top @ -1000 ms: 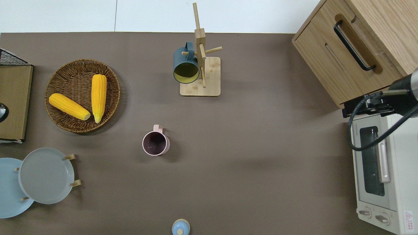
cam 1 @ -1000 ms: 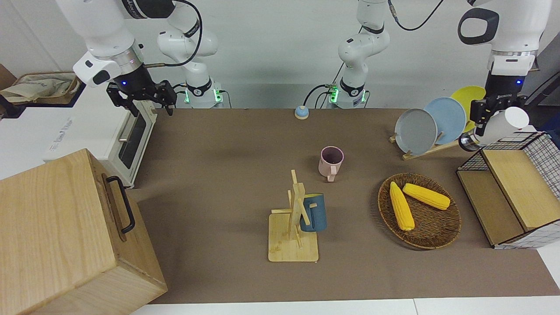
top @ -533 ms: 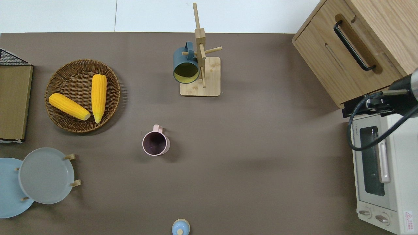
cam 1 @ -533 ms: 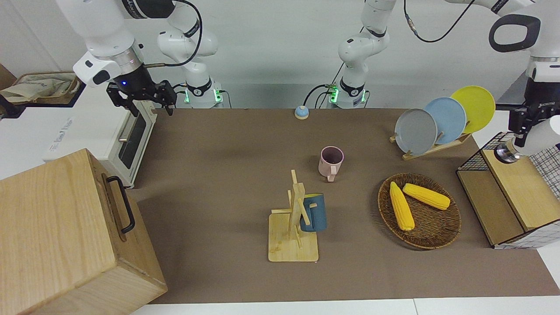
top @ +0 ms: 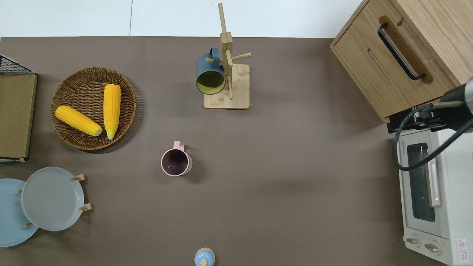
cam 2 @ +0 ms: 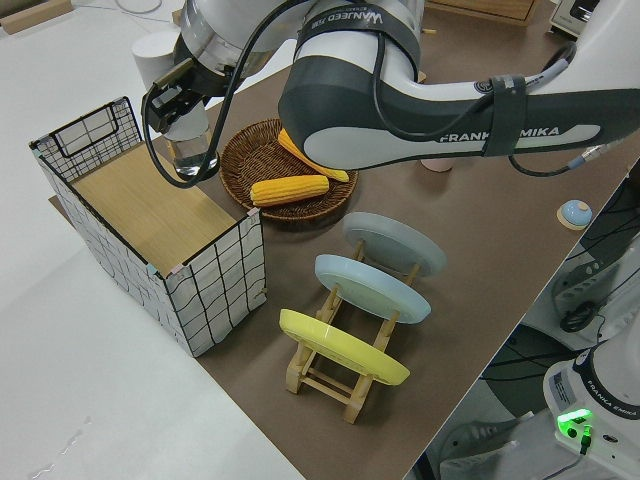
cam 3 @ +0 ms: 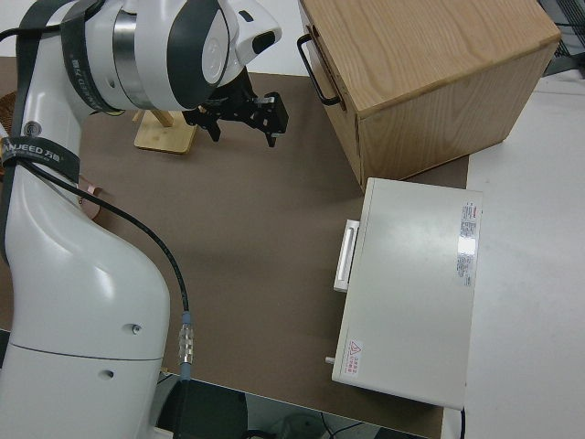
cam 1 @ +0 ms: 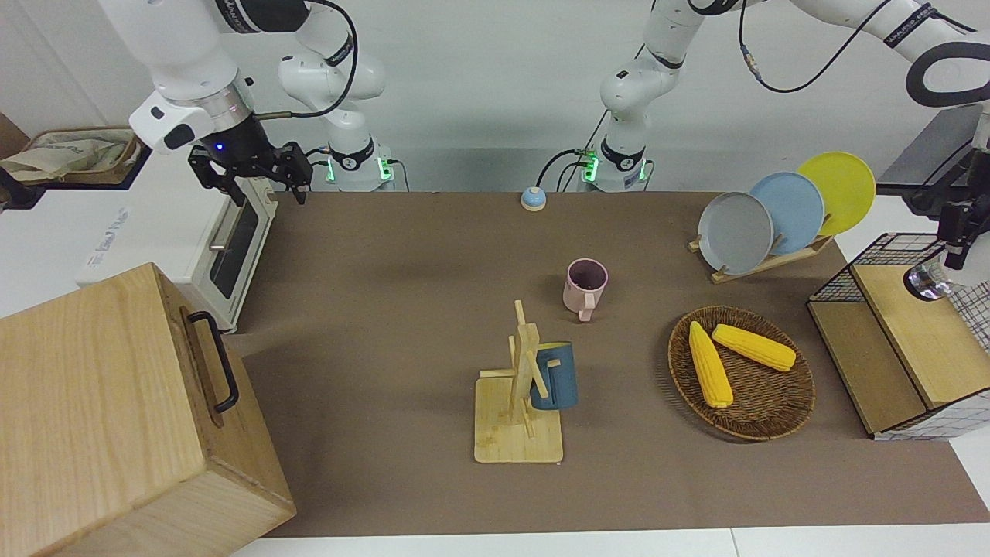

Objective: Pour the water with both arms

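left side view: left gripper [cam 2: 178, 118] grips bottle [cam 2: 190, 150]

table [top: 295, 166]: brown mat over the top, white edge showing farthest from the robots
centre: pink mug [top: 176, 162], upright, handle pointing away from the robots
mug tree [top: 226, 87]: bamboo base, farther from the robots than the pink mug
wicker basket [top: 70, 136]: toward the left arm's end, well apart from the mug
plate rack [cam 1: 762, 263]: nearer the robots than the basket (wooden, plates stand in it)
wire crate [cam 2: 150, 225]: at the left arm's end of the table
blue bell [top: 204, 257]: close to the robots' edge
toaster oven [top: 430, 195]: right arm's end
wooden box [top: 402, 51]: beside the oven, farther from the robots
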Motion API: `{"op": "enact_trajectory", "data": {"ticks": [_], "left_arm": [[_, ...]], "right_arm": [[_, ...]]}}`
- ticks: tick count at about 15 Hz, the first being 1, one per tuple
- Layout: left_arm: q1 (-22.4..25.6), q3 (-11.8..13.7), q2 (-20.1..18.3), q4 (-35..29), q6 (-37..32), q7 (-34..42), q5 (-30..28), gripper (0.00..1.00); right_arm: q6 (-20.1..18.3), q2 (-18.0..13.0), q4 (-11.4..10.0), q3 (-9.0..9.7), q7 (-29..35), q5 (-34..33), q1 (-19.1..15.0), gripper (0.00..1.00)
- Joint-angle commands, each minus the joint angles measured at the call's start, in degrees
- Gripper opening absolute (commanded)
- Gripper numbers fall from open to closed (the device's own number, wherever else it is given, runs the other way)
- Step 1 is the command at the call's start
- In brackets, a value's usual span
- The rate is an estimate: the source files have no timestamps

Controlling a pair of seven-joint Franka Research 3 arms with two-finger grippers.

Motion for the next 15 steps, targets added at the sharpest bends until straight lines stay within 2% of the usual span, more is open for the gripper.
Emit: {"op": "enact_trajectory", "data": {"ticks": [1,4,8,15], "left_arm": [[0.91,-0.68,0.70,-1.67,7.89,3.35,-2.81,0.00],[0.91,-0.77,0.70,-5.63,13.78,6.15,-6.05,0.00],[1.09,-0.68,0.78,-9.07,17.67,16.60,-15.10,0.00],[2.84,-0.77,3.07,-8.20,17.67,19.17,-16.08,0.02]], "right_arm": [[0.43,-0.74,-0.67,0.17,-1.28,1.17,-0.53,0.992],[0.43,-0.74,-0.67,0.26,-1.28,1.17,-0.53,0.992],[0.43,-0.74,-0.67,0.26,-1.28,1.17,-0.53,0.992],[0.43,-0.74,-0.67,0.17,-1.28,1.17,-0.53,0.992]]}}
